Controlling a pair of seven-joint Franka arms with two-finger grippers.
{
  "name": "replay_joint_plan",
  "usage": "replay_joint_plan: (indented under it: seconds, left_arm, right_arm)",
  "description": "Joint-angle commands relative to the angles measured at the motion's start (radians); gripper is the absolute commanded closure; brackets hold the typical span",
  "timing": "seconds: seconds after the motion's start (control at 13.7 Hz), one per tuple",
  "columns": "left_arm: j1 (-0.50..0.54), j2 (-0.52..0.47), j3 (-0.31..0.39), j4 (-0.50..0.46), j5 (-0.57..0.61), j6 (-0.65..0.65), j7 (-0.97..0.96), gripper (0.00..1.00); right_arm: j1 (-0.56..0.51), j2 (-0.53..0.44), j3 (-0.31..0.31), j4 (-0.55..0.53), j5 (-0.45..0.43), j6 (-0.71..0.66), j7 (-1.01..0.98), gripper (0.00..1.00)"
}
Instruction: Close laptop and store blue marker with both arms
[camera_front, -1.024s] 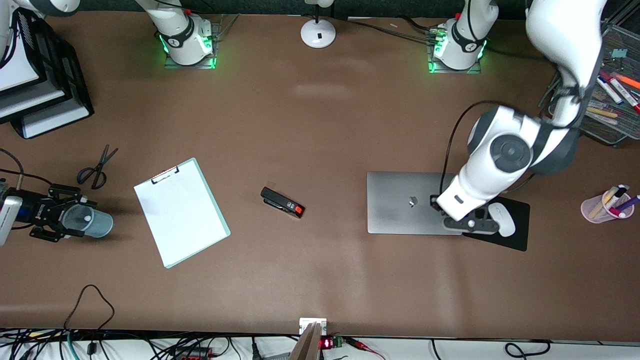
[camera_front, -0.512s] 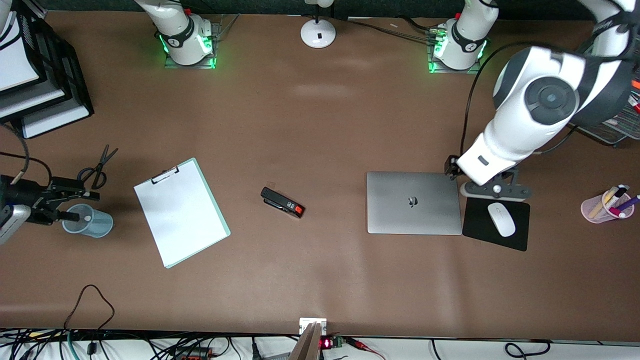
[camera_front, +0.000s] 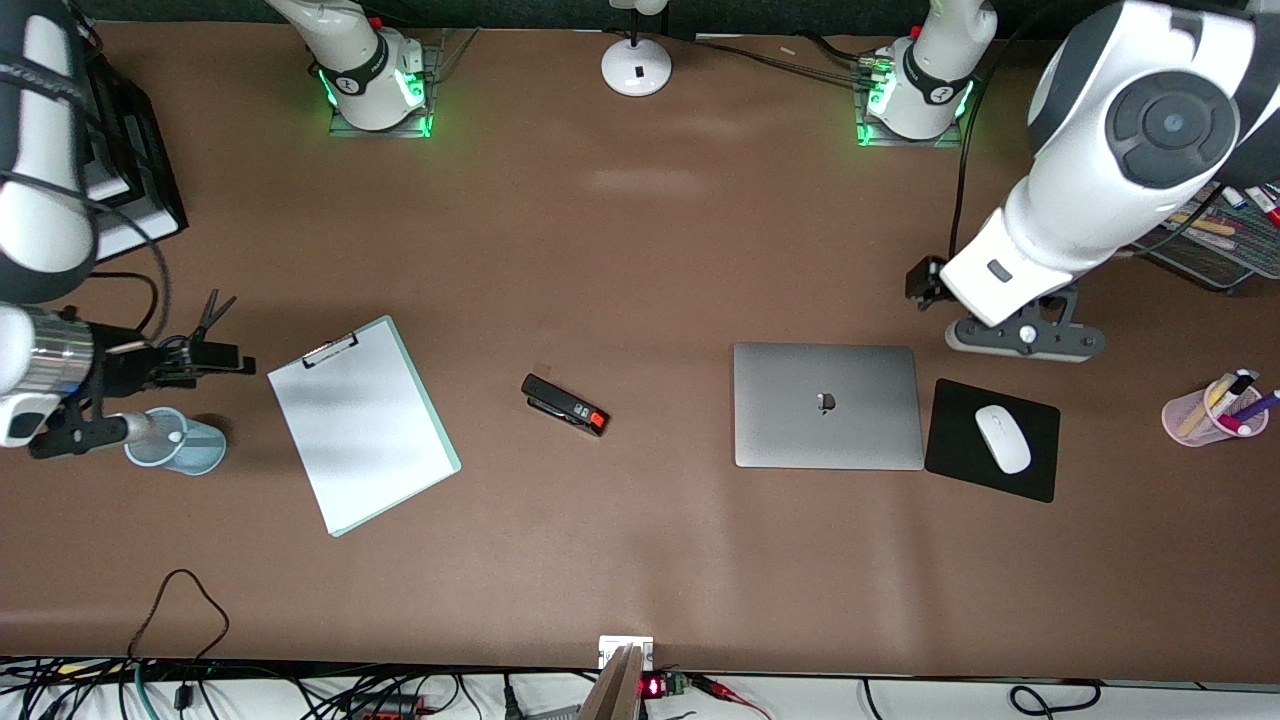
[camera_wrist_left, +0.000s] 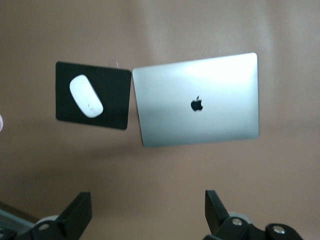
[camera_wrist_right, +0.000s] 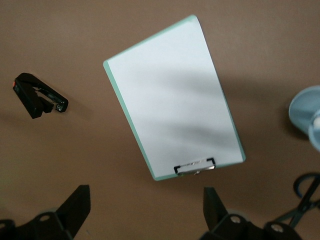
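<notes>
Both end effectors, left (camera_front: 1025, 335) and right (camera_front: 150, 395), hang spread and empty above the brown desk (camera_front: 640, 560), suggesting the shut silver-grey laptop (camera_front: 828, 405) is finished; no blue marker is identifiable.

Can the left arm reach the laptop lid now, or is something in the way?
Probably yes. The left tool hangs open over bare table beside the closed laptop, with nothing between them; the mouse pad lies aside.

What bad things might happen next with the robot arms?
The right tool hangs open close by the blue cup and the scissors; a careless swing might tip the cup over. The left tool, open in the air near the closed laptop, might knock the mouse if it drops low.
</notes>
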Motion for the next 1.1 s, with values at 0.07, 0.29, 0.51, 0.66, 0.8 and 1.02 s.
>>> replay_joint_plan:
  seconds: [0.07,0.29,0.51,0.66,0.8,1.02]
  left_arm:
    - [-0.002,-0.083,0.005,0.045,-0.064,-0.087,0.081,0.00]
    - [-0.003,-0.201,0.060,-0.063,-0.101,-0.078,0.150,0.00]
    - [-0.043,-0.267,0.181,-0.124,-0.116,-0.078,0.219,0.00]
    - [-0.049,-0.307,0.243,-0.162,-0.138,-0.073,0.293,0.00]
    - [-0.063,-0.339,0.280,-0.183,-0.139,-0.075,0.293,0.00]
    - [-0.077,-0.362,0.313,-0.193,-0.139,-0.075,0.292,0.00]
  right_arm:
    - [0.043,-0.103,-0.006,-0.112,-0.080,-0.010,0.157,0.00]
    - [0.058,-0.170,-0.006,-0.188,-0.113,0.004,0.205,0.00]
    - [0.058,-0.224,-0.004,-0.241,-0.139,0.021,0.205,0.00]
    - [0.057,-0.269,-0.004,-0.284,-0.140,0.033,0.205,0.00]
    - [0.057,-0.311,-0.006,-0.325,-0.146,0.044,0.207,0.00]
    - [0.058,-0.381,-0.001,-0.385,-0.186,0.064,0.210,0.00]
